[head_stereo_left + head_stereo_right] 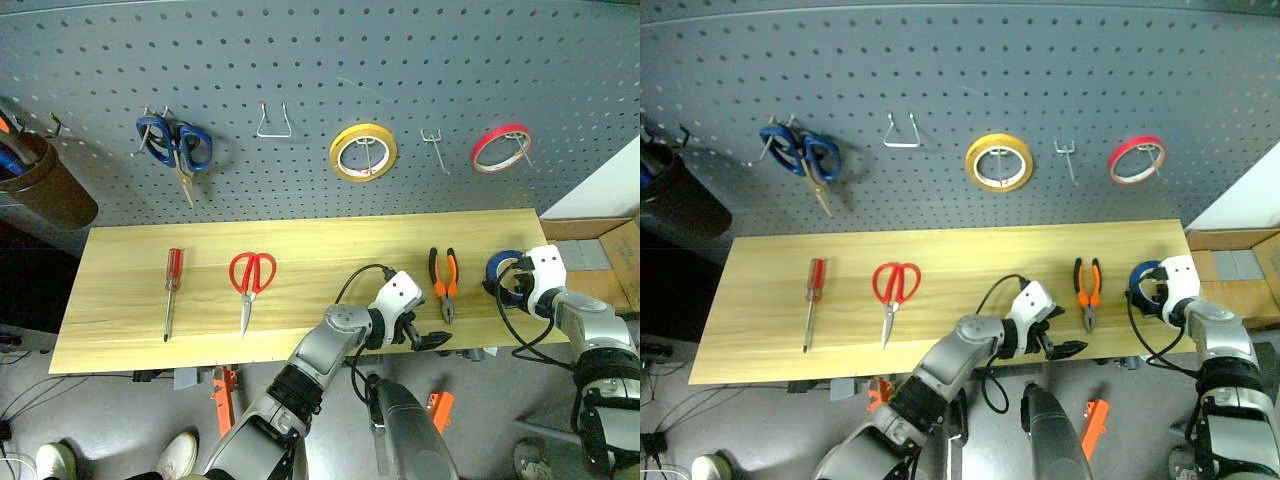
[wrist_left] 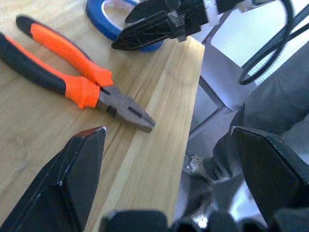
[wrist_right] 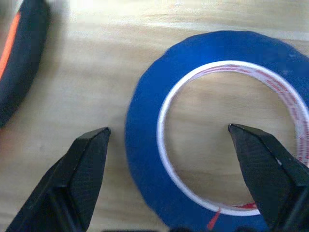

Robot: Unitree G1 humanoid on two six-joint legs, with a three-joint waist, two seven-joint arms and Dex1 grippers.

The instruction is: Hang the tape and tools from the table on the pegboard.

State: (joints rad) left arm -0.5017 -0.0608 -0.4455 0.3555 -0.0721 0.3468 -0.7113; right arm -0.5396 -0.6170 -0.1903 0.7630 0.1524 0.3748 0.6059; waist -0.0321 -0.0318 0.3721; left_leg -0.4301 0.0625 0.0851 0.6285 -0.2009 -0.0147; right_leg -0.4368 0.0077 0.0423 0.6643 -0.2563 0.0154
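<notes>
The blue tape [image 3: 145, 121] lies flat at the right end of the table [image 1: 320, 235]. My right gripper [image 3: 166, 133] hangs open over it, one finger outside the ring and one over its pale core. The orange-and-black pliers [image 1: 444, 280] lie just left of the tape. My left gripper [image 1: 432, 340] stands open at the table's front edge, beside the pliers' nose [image 2: 135, 116]. Red-handled scissors [image 1: 250, 280] and the red-handled screwdriver [image 1: 172, 290] lie on the left half. The pegboard [image 1: 320, 70] rises behind the table.
On the pegboard hang blue-handled scissors [image 1: 175, 145], a yellow roll [image 1: 363, 152] and a thin red roll [image 1: 501, 147]. Bare hooks [image 1: 273, 122] [image 1: 432, 148] sit between them. A brown cup [image 1: 45, 185] hangs far left. A cardboard box [image 1: 600, 250] stands right of the table.
</notes>
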